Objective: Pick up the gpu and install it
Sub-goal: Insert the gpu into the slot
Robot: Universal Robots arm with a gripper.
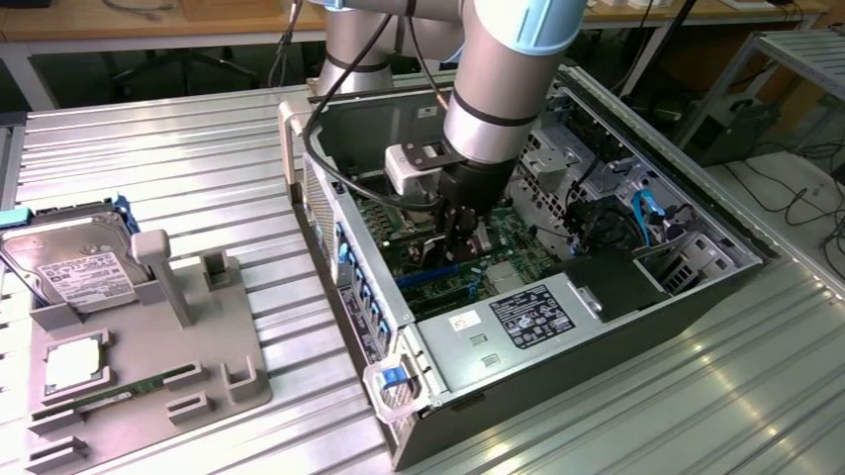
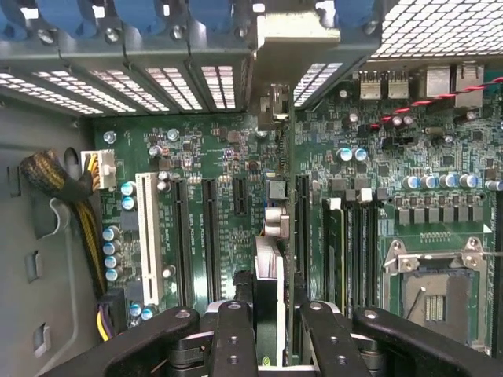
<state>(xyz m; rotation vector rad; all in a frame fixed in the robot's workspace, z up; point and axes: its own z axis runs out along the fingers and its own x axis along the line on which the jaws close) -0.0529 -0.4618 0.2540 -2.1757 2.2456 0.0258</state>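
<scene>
Pincer (image 2: 271,330) partly closed on the gpu (image 2: 269,290), card held edge-on and upright so its edge lines up with motherboard (image 2: 236,165) slots, inside the case (image 1: 555,327), 3 o'clock of the tray (image 1: 145,396).

The arm (image 1: 509,74) is showing thick silver-grey cylindrical segments, with a pale blue cap at one joint and a dark band ringing its lower end. A white boxy module (image 1: 412,170) is sitting beside the black wrist block, and black cables are looping around it. The gripper (image 2: 271,334) is showing glossy black fingers (image 2: 236,338) dotted with small round screw heads, flanked by broader black linkage arms.
</scene>
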